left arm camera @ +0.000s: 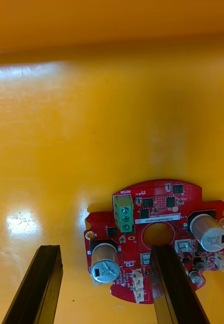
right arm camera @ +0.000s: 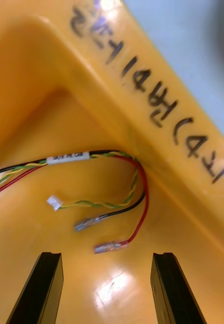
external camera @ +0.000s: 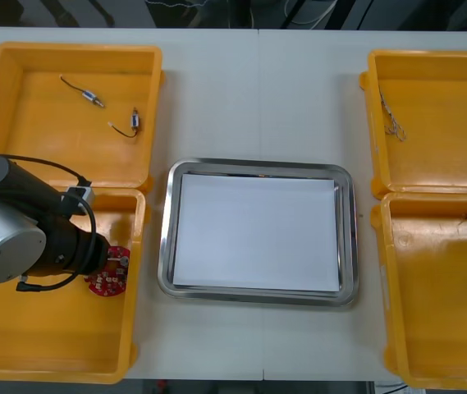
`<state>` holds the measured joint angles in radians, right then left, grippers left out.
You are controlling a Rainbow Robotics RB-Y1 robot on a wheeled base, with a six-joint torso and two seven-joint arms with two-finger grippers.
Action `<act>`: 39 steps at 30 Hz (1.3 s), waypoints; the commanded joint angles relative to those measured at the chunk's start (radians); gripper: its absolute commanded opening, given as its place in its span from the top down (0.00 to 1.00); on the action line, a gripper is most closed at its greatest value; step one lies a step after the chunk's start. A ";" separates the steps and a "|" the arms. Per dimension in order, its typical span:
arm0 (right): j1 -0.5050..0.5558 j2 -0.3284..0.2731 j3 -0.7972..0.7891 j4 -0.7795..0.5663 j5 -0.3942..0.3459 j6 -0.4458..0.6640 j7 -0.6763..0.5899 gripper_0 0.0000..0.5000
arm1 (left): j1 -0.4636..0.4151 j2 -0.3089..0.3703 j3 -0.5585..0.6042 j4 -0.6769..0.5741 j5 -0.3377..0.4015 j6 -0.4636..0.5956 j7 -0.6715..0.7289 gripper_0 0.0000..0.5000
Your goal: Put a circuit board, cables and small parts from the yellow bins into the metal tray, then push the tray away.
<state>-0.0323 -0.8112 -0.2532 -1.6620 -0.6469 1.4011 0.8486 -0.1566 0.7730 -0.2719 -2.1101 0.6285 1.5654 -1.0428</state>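
Lying flat, round red circuit board [left arm camera: 133,236]

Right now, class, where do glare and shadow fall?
Left wrist view: glare on the bin's floor beside the left gripper, jaws open; shadow edging the circuit board. Right wrist view: glare between the right gripper's open jaws. Front view: reflections along the metal tray's rim.

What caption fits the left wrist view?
Open left pincer over a round red circuit board lying in a yellow bin.

Black fingers [left arm camera: 43,283] spread wide on left end effector [left arm camera: 104,249] and right end effector [right arm camera: 108,255], left arm [external camera: 20,234] angled inward.
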 commanded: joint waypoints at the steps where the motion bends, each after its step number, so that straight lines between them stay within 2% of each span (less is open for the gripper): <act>1: -0.023 0.010 0.006 0.018 0.010 -0.014 -0.002 0.00 | -0.029 0.015 -0.026 0.016 -0.013 -0.025 0.093 0.00; 14: -0.024 0.055 0.005 0.044 0.001 -0.045 -0.029 0.00 | -0.029 0.026 -0.049 0.039 -0.016 -0.041 0.106 0.00; 23: -0.021 0.069 0.005 0.044 0.035 -0.051 -0.032 0.00 | -0.028 0.028 -0.050 0.039 -0.013 -0.041 0.115 0.00; 24: -0.020 0.069 0.005 0.044 0.038 -0.053 -0.031 0.00 | -0.026 0.028 -0.050 0.038 -0.013 -0.041 0.115 0.05; 25: -0.017 0.069 0.005 0.044 0.042 -0.059 -0.032 0.00 | -0.026 0.028 -0.050 0.038 -0.015 -0.042 0.115 0.31; 26: -0.017 0.069 0.005 0.044 0.042 -0.064 -0.034 0.00 | -0.023 0.028 -0.050 0.039 -0.013 -0.044 0.115 0.45; 28: -0.012 0.069 0.005 0.047 0.042 -0.074 -0.034 0.00 | -0.023 0.029 -0.050 0.038 -0.013 -0.047 0.115 0.88; 29: -0.009 0.069 0.005 0.050 0.042 -0.082 -0.032 0.00 | -0.023 0.031 -0.050 0.038 -0.012 -0.047 0.115 1.00; 39: 0.011 0.072 0.005 0.073 0.023 -0.123 -0.032 0.00 | -0.023 0.040 -0.049 0.038 -0.010 -0.051 0.115 1.00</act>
<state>-0.0383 -0.7480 -0.2531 -1.5919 -0.6155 1.2972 0.8484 -0.1578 0.7746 -0.3073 -2.0649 0.6204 1.5257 -1.0388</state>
